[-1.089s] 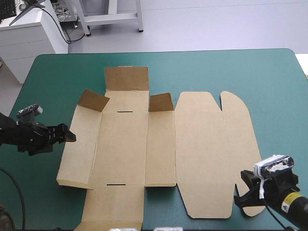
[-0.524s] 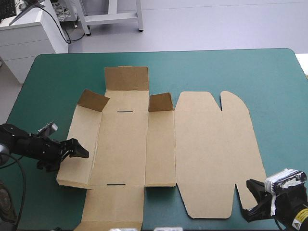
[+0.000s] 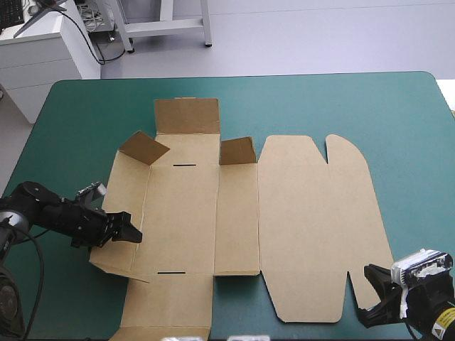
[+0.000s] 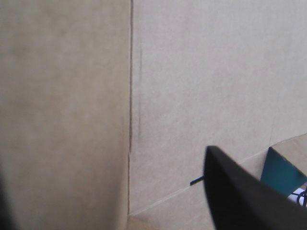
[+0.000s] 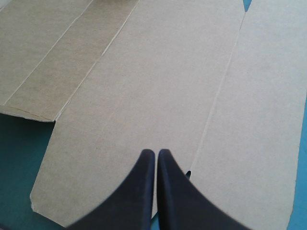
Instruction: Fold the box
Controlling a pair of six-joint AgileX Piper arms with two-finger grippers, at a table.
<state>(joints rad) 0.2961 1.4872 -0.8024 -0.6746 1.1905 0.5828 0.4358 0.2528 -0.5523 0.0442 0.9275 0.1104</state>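
Note:
The brown box [image 3: 234, 213] lies as a cut sheet in the middle of the table, with three small far flaps standing up. My left gripper [image 3: 128, 233] has come in over the sheet's left side panel, whose outer edge is lifted a little off the cover. In the left wrist view one black finger [image 4: 244, 196] lies over the box [image 4: 192, 86]; the raised panel hides the other finger. My right gripper [image 3: 371, 302] is at the lid's near right corner. In its own view the right gripper [image 5: 156, 155] is shut above the flat lid [image 5: 158, 86].
The teal-green cover [image 3: 355, 106] shows all round the sheet, widest on the left and on the right. The right gripper sits close to the table's near right corner.
My left gripper moved right and nearer, onto the left side panel. The panel's outer edge rose and the far left flap tilted. The right gripper drew back toward the near edge, then held.

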